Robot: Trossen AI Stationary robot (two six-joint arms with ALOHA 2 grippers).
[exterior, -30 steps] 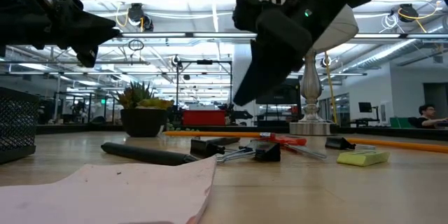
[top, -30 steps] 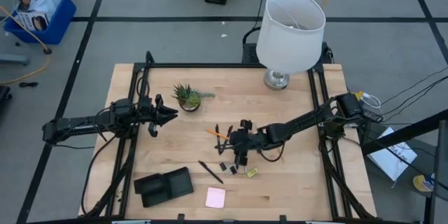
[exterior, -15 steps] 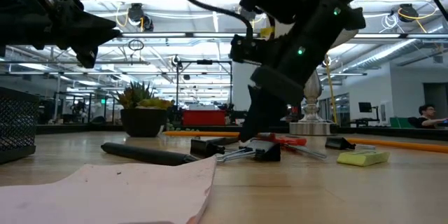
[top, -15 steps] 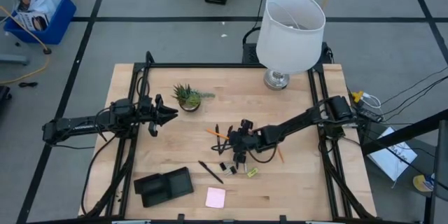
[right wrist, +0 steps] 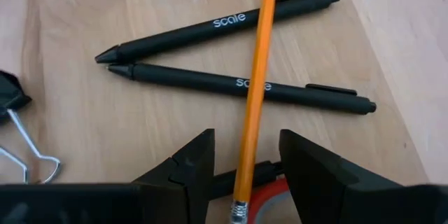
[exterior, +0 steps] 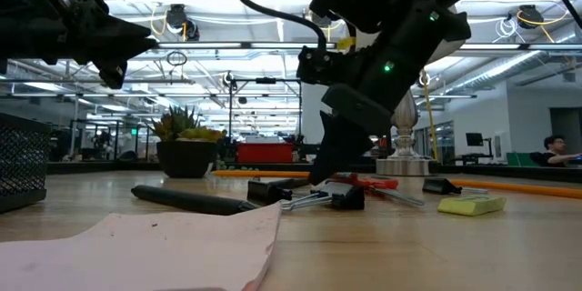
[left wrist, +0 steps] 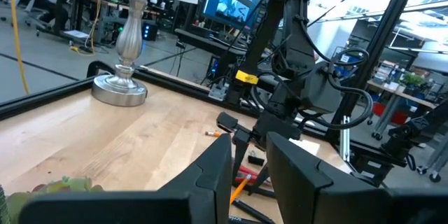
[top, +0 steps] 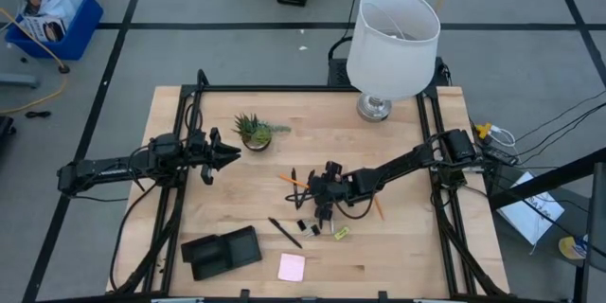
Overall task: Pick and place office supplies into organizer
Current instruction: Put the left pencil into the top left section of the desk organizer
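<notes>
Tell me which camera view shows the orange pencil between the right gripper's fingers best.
The right wrist view: the long orange wooden pencil runs between the right gripper fingers, crossing two black pens. The high view shows only an orange sliver. In the low view I cannot pick it out.

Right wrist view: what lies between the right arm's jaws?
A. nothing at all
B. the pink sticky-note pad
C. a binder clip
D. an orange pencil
D: the orange pencil runs down between the open jaws of the right gripper, crossing over two black pens; the jaws have not closed on it.
</notes>
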